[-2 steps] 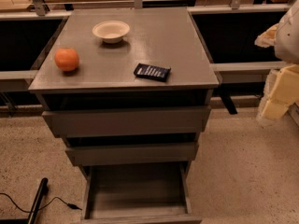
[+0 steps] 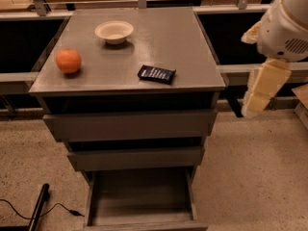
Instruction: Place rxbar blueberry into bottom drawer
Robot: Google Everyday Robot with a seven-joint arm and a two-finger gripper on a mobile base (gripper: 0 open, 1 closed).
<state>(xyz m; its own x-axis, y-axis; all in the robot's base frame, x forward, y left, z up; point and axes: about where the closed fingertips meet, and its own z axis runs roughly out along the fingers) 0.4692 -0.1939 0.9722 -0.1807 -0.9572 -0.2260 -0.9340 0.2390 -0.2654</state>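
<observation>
Cream claw (image 2: pixel 255 102) hangs right of the grey bench (image 2: pixel 192 47), open. The flat navy-wrapped rxbar blueberry (image 2: pixel 156 74) lies on top, ungrasped. The grey bottom drawer (image 2: pixel 139 203) stands open. Likely next: reach across and grasp the bar.

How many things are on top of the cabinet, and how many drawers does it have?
Orange: 1
Bowl: 1
Snack bar: 1
Drawers: 3 (top drawer, middle drawer, bottom drawer, pulled open)
Total: 6
The gripper hangs to the right of the cabinet, away from the snack bar.
</observation>
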